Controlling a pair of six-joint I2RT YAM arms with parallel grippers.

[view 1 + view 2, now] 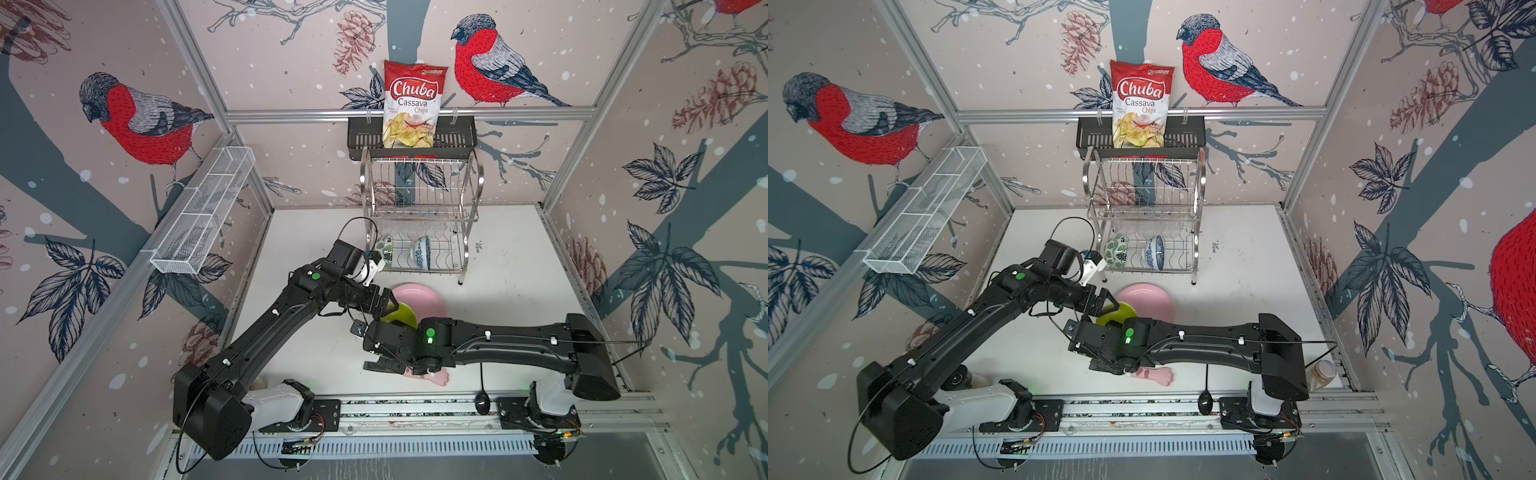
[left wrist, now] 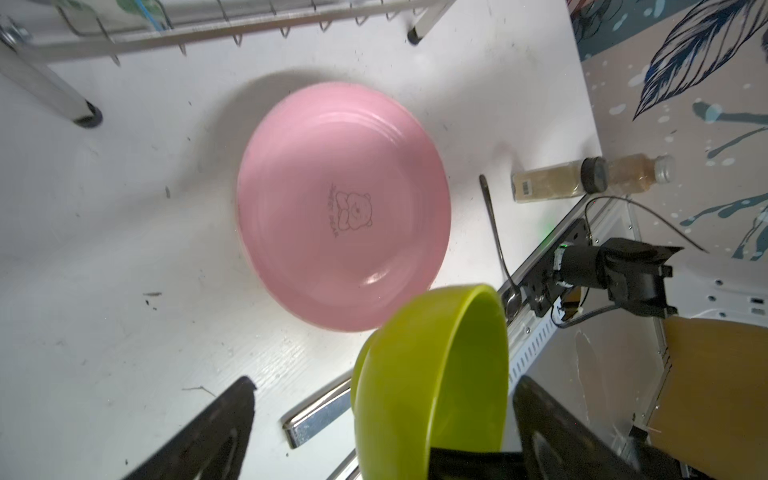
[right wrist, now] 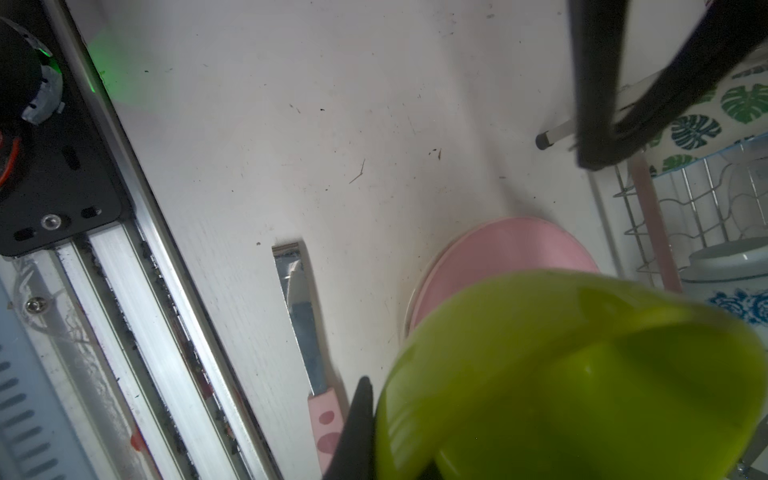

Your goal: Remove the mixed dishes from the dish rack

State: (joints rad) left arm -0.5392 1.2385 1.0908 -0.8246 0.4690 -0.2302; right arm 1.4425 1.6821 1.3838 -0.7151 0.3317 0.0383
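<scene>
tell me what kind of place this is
Probably a robot test cell staged as a kitchen corner, not a real kitchen: an aluminium frame with bird-print panels, two robot arms on a rail, and a dish rack with bowls on a white table.

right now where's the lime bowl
Mid-table in both top views, the lime bowl overlaps the pink plate's near-left edge, in front of the rack.

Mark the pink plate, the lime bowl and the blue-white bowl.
pink plate [image 2: 347, 210]: left wrist view, on its bear drawing.
lime bowl [image 2: 432, 378]: left wrist view, middle of its wall.
blue-white bowl [image 1: 420, 250]: a top view, patterned outer side.
</scene>
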